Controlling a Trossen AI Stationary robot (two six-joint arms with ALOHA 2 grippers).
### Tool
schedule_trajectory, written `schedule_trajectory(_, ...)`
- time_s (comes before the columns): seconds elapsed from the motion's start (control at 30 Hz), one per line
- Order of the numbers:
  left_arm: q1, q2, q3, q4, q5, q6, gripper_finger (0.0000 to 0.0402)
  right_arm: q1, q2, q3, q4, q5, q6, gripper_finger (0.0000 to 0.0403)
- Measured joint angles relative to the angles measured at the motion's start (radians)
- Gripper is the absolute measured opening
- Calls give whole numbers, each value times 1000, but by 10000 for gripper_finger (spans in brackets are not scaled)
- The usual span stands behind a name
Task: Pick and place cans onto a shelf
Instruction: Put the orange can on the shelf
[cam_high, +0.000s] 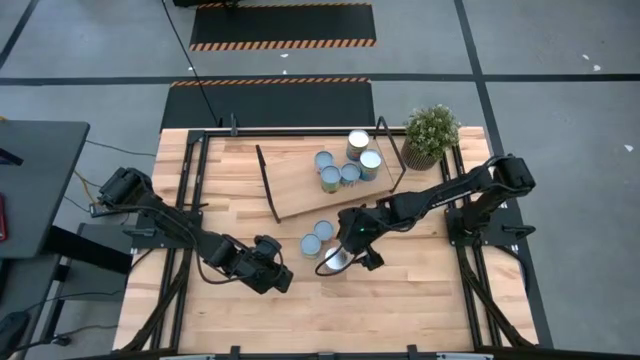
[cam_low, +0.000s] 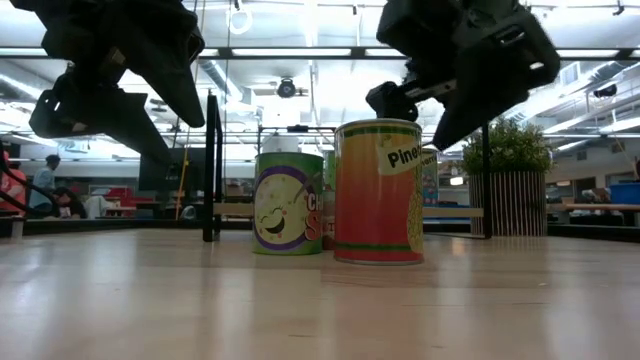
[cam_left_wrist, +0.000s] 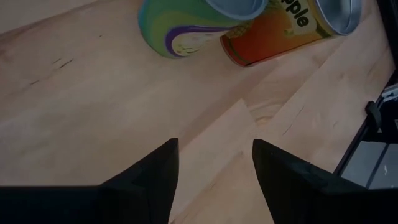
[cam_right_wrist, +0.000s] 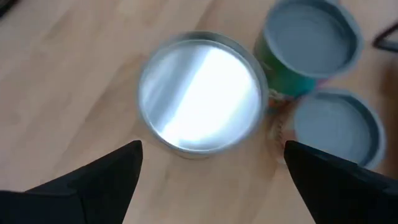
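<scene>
Your right gripper (cam_right_wrist: 211, 165) hangs above the silver-topped pineapple can (cam_right_wrist: 200, 99), its fingers spread wide and clear of the rim on both sides, holding nothing. Just beyond that can, on the side toward the shelf (cam_high: 310, 185), two blue-topped cans (cam_high: 317, 238) stand touching each other, so room on that side is tight. On the side away from them you have bare tabletop (cam_high: 420, 290) running to the table's near edge.

The shelf lies farther out from the tool, tilted on the table, with five cans (cam_high: 346, 163) clustered at its end nearest the potted plant (cam_high: 430, 135).

Your left gripper (cam_left_wrist: 214, 168) hovers over bare wood a couple of can-widths from the pineapple can, on the side away from the right arm, fingers partly apart and empty. Behind it the table runs open toward its left edge.
</scene>
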Motion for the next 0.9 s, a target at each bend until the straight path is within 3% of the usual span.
schedule_trajectory(0.27, 0, 0, 1, -7, 0, -4, 211, 33, 80, -1, 173, -22, 15, 400)
schedule_trajectory(0.47, 0, 0, 1, -9, 0, 2, 211, 41, 114, -2, 209, -10, 78, 396)
schedule_trajectory(0.67, 0, 0, 1, -8, 0, 3, 211, 34, 111, -2, 218, 4, 103, 348)
schedule_trajectory(0.77, 0, 0, 1, -8, 0, 3, 211, 25, 93, 5, 163, 3, 111, 321)
schedule_trajectory(0.9, -3, 0, 1, 8, 1, -9, 211, 7, 20, 81, -31, 1, 132, 318)
